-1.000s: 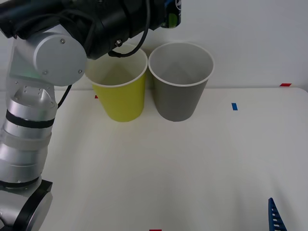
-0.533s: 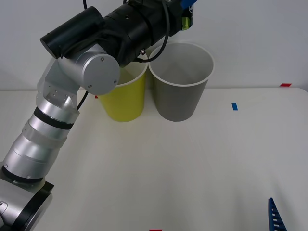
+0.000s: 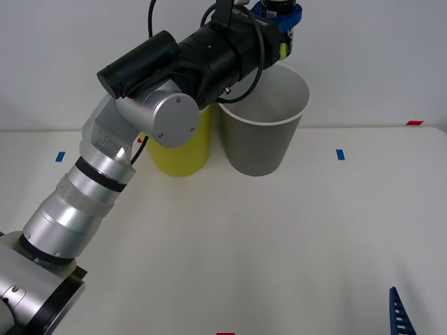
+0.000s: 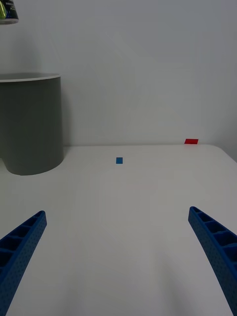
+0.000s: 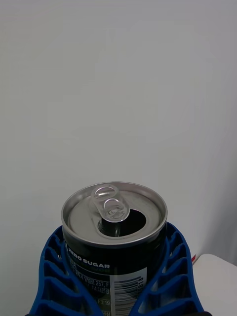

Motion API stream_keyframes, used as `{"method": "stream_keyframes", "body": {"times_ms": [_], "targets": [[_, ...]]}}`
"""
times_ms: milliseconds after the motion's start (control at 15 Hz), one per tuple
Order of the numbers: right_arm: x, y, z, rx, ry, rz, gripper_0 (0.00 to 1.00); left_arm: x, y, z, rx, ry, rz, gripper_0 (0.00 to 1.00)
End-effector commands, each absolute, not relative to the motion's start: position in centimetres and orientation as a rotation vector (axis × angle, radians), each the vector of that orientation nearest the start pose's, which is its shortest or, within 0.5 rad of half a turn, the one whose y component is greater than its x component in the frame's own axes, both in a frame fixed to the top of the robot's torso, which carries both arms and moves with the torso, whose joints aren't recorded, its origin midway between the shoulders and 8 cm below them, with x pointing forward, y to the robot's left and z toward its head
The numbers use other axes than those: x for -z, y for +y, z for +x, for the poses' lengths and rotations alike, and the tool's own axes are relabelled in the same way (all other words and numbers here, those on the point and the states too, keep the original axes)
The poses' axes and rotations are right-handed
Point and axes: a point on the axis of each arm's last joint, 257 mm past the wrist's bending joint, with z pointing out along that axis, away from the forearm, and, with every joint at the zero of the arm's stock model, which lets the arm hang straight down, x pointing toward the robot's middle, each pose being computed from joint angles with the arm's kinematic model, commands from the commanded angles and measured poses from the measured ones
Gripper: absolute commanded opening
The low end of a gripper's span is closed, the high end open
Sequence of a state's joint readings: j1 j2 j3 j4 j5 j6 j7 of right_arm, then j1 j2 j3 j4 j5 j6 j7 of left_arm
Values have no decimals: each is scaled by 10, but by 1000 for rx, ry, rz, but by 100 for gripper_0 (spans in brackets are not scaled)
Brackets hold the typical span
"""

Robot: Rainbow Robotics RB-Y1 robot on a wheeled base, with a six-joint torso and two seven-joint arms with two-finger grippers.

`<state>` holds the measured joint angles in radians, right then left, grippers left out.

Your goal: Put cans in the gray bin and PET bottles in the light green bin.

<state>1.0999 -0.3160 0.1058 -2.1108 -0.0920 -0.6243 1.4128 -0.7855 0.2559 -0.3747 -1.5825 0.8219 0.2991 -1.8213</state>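
From my station I note the left gripper [image 3: 278,15] raised high above the table, its blue ribbed fingers [image 5: 54,271] clamped on either side of a small black drink can with a silver top, opened pull tab and yellow-green label marks [image 5: 114,232]. The can stands upright in the grip, its mouth open toward the wrist camera.

Directly beneath this gripper, and slightly toward the robot, stands the tall tapered round gray bin with a white rim [image 3: 264,132]; the can hangs over the far edge of its opening, clear of the rim. Just beside the gray bin, on the gripper's left, stands the yellow-green bin of the same shape [image 3: 183,150], largely covered by the left arm's forearm; the two bins stand just beside each other.

The right gripper [image 4: 118,256] is low and near the robot, well apart from the left gripper, its blue fingers spread wide with nothing between them. Beyond it the white table [image 3: 279,244] carries small blue [image 4: 119,160] and red tape marks [image 4: 191,141].
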Motion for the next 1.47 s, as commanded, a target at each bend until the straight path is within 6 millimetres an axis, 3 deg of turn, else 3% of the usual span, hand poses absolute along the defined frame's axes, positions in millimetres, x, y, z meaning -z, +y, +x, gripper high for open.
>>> {"method": "stream_keyframes", "body": {"times_ms": [67, 333, 400, 467, 533, 1067, 1333, 1467], "targets": [[208, -300, 225, 19, 1501, 11, 100, -75, -85, 569, 598, 1181, 576, 0], [208, -300, 225, 19, 1501, 11, 100, -74, -88, 568, 600, 1176, 576, 0], [208, -300, 225, 19, 1501, 11, 100, -74, -90, 567, 602, 1175, 576, 31], [208, -300, 225, 19, 1501, 11, 100, -74, -90, 566, 605, 1175, 575, 95], [208, -300, 225, 19, 1501, 11, 100, -75, -90, 567, 606, 1174, 573, 100], [208, -300, 225, 19, 1501, 11, 100, -92, -89, 562, 619, 1147, 574, 100], [208, -300, 225, 19, 1501, 11, 100, -112, -63, 543, 626, 1096, 571, 100], [208, -300, 225, 19, 1501, 11, 100, -107, -37, 530, 637, 1089, 527, 100]]}}
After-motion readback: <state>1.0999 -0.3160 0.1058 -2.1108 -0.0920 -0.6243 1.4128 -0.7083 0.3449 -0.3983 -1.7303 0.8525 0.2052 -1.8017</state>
